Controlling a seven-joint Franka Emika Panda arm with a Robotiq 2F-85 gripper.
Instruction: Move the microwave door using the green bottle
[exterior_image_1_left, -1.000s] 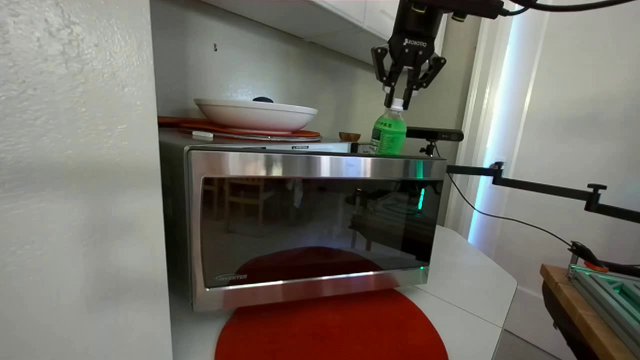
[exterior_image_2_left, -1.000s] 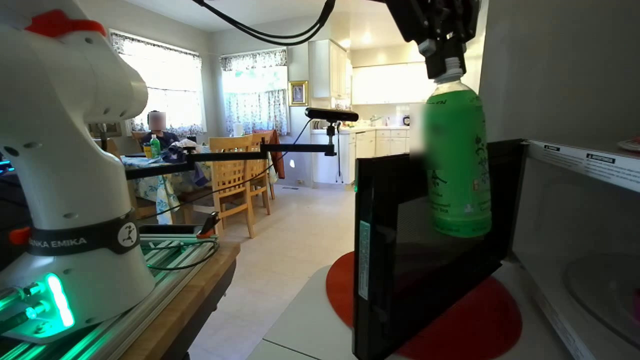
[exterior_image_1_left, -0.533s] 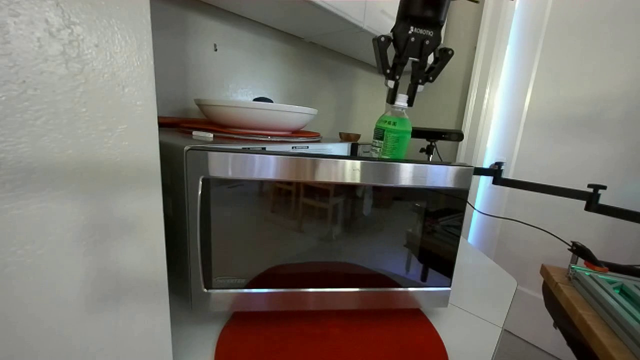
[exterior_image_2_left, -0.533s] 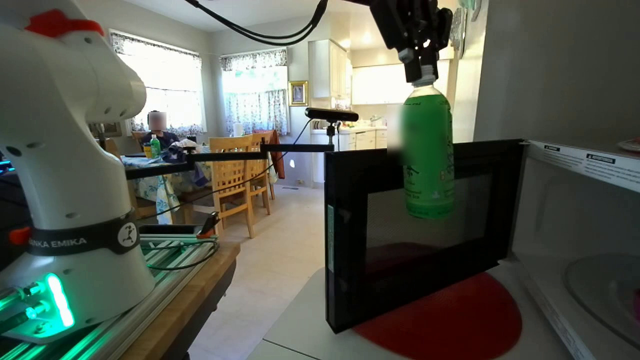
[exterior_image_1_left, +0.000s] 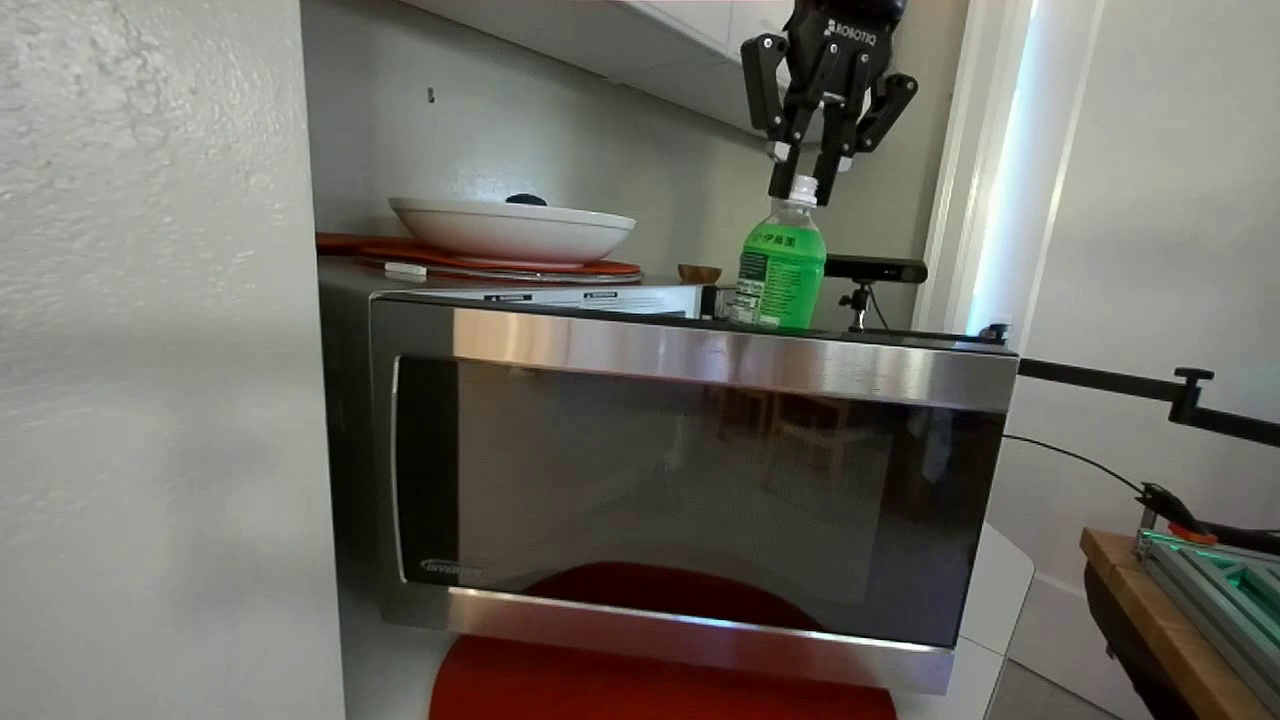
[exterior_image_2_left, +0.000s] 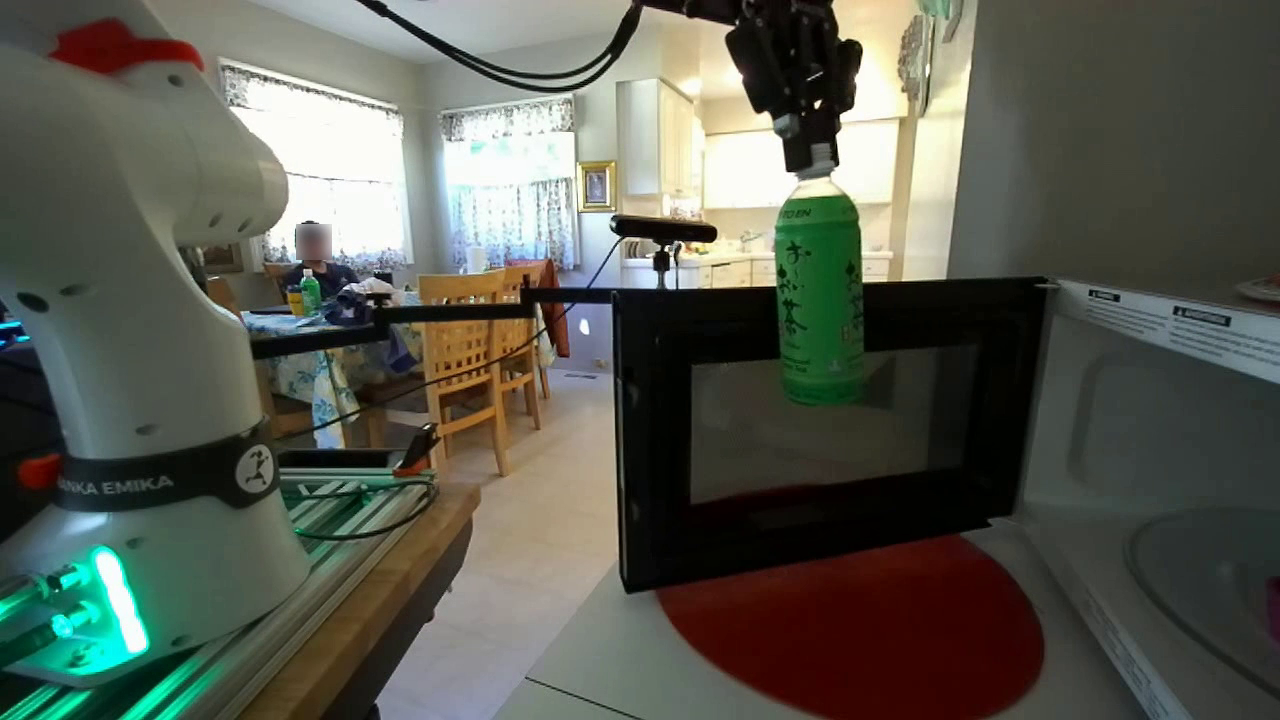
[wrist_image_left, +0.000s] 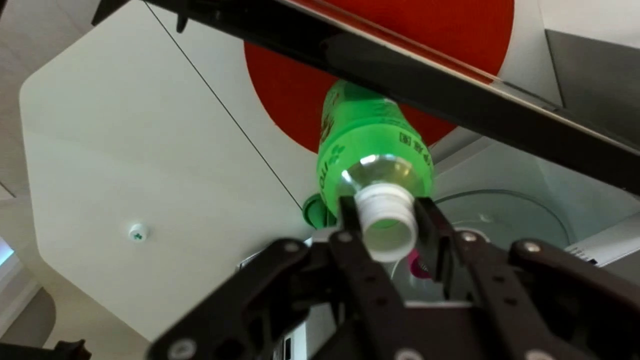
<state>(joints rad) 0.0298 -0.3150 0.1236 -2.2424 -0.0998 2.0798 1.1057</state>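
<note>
Microwave door (exterior_image_2_left: 830, 445) stands wide in an exterior view, its black inner face showing. Taking things from the left: my white arm (exterior_image_2_left: 140, 350), then a small black camera (exterior_image_2_left: 663, 230), then the door's free edge, then the green bottle (exterior_image_2_left: 820, 310), held roughly upright in front of the inner face, and at the far right the microwave (exterior_image_2_left: 1160, 430) itself, on the hinge side. Below the door a red mat (exterior_image_2_left: 860, 640) lies on the counter (exterior_image_2_left: 600, 650); the bottle hangs well above both.

My gripper (exterior_image_1_left: 804, 190) is clamped on the bottle's neck; in the wrist view the bottle's uncapped white mouth sits between my fingers (wrist_image_left: 432, 220). Down at the bottle's lower part it seems to meet the door, though I can't quite see the contact.

I judge I'm in the push itself, swinging the door open with the bottle. What I need next is a slow sweep that follows the door's arc, bottle kept upright; held by the neck alone, it could tilt or slip.

In both exterior views the door has swung farther out than a second ago, and my gripper and the bottle have gone along with it.
</note>
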